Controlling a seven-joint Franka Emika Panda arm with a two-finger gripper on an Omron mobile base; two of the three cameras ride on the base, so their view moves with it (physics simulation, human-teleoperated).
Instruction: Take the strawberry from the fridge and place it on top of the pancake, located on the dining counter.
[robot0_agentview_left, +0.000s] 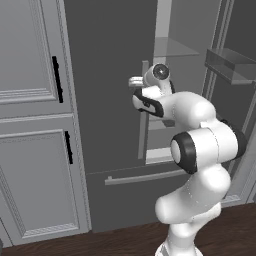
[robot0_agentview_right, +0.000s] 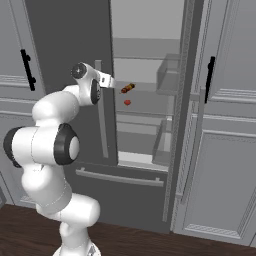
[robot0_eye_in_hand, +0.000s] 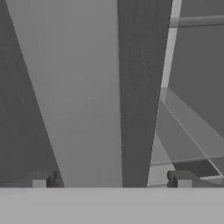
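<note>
So the fingers (robot0_eye_in_hand: 111, 179) are spread wide around the fridge (robot0_agentview_right: 70, 45) handle; I'd close them on it.

We see light grey panelled cabinets (robot0_agentview_left: 30, 125) with black handles (robot0_agentview_left: 58, 79) on the left, more of the same panelled cabinets (robot0_agentview_right: 225, 125) on the right, and a dark wooden floor (robot0_agentview_right: 150, 242) nearest us.
</note>
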